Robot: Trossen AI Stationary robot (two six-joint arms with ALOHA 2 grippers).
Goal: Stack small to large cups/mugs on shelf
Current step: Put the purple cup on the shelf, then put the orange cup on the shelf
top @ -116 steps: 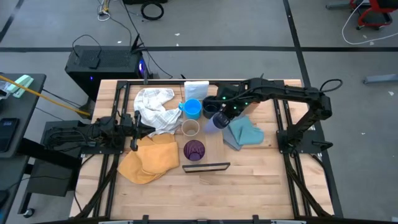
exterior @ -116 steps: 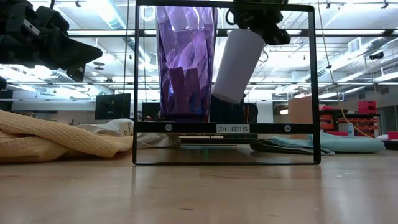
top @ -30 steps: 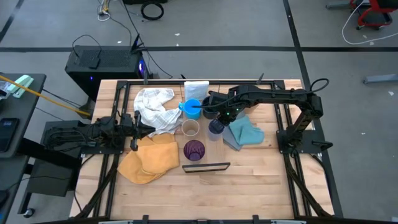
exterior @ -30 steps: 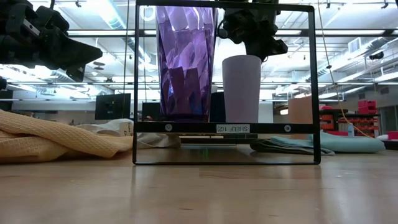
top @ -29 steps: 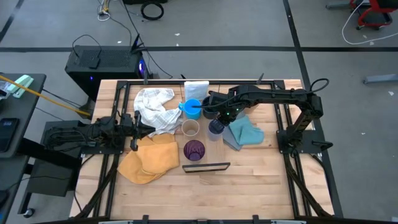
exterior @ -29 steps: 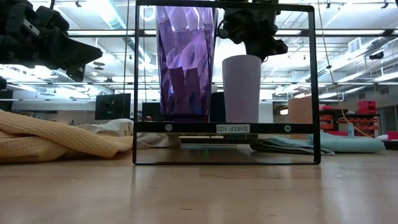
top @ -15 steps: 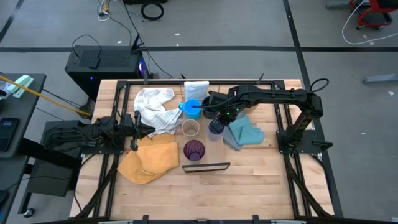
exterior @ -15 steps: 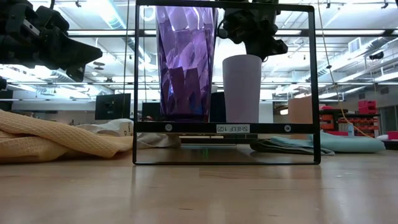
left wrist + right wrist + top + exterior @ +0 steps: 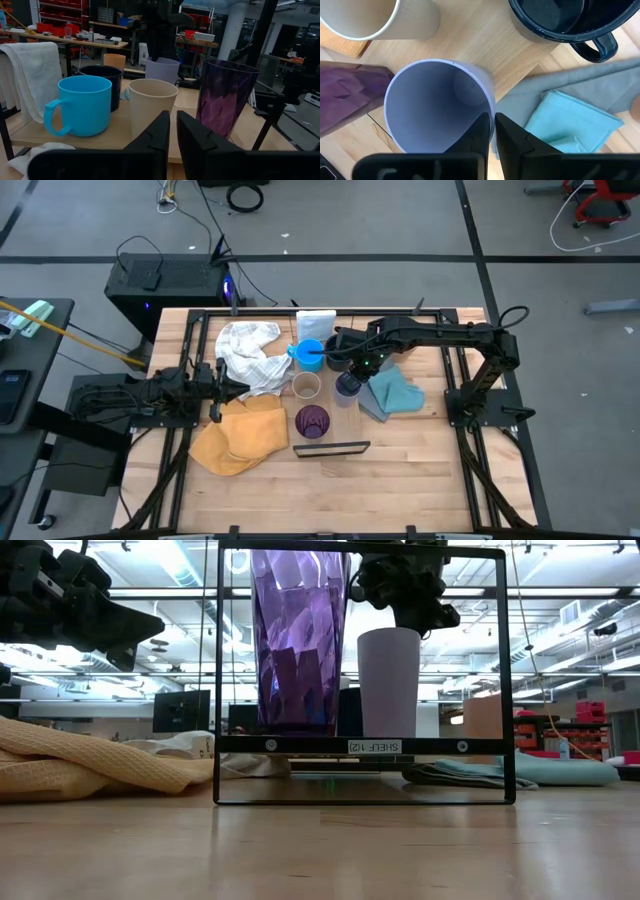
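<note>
A white cloth (image 9: pixel 247 350) lies at the upper left of the worktop (image 9: pixel 400 470). A yellow cloth (image 9: pixel 240 435) is below it. A blue cloth (image 9: pixel 392 395) lies right of centre, and another white cloth hangs at the top.

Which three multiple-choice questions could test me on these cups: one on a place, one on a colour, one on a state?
1. Where is the lavender cup? A on a chair; B on the shelf beside the purple tumbler; C on a plate.
2. What colour is the mug nearest the white cloth? A light blue; B red; C green.
3. How does the lavender cup stand? A on its side; B upside down; C upright.
Answers: B, the low view shows them side by side; A, seen from above; C, its open mouth faces up.
</note>
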